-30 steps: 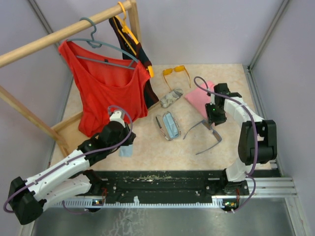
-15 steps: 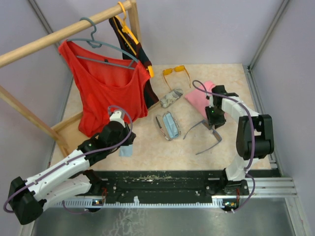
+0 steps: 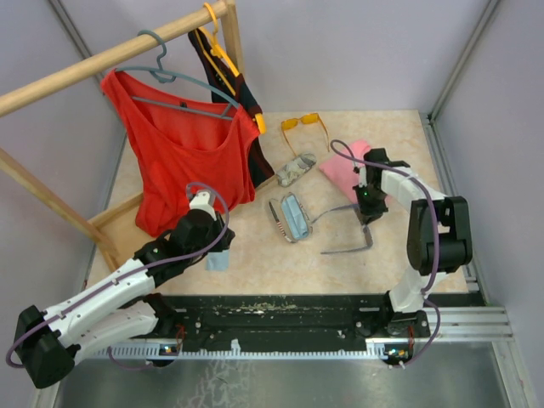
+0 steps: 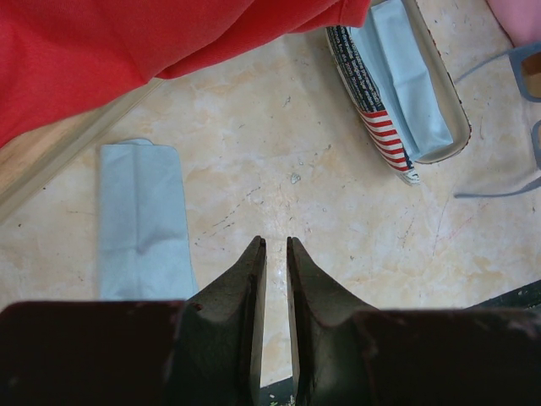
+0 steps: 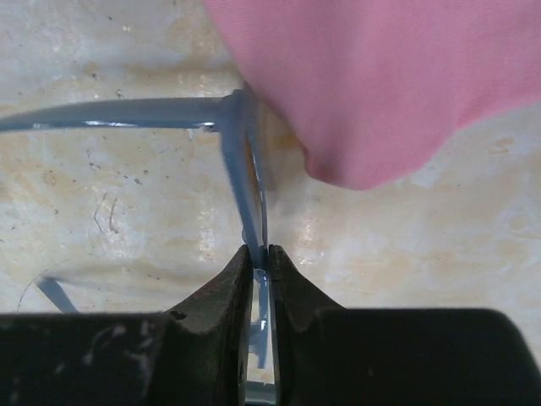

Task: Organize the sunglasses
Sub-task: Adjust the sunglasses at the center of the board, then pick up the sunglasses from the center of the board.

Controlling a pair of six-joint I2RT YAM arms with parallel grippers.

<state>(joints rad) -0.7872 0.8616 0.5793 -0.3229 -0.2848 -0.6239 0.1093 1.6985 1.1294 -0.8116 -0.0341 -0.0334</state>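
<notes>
The greyish-lilac sunglasses point(image 3: 350, 231) lie open on the table, right of centre, with their arms pointing left. My right gripper point(image 3: 365, 209) is shut on their front frame; in the right wrist view the fingertips point(image 5: 260, 252) pinch the thin frame point(image 5: 239, 148) just off the table. The orange-lensed sunglasses point(image 3: 304, 126) lie at the back, untouched. My left gripper point(image 3: 223, 241) hovers low at the left, shut and empty point(image 4: 275, 244). The lilac pair also shows at the right edge of the left wrist view point(image 4: 526, 72).
An open striped case point(image 3: 294, 218) holds a light-blue cloth point(image 4: 404, 76). A closed patterned case point(image 3: 295, 170) lies behind it. A pink cloth point(image 3: 347, 166) lies beside my right gripper. A folded blue cloth point(image 4: 139, 222) lies by my left gripper. A red top point(image 3: 183, 153) hangs from the wooden rack.
My right gripper has shifted slightly left and closed on the lilac sunglasses. The pair has swung, and its near arm now points left. The left arm has not moved.
</notes>
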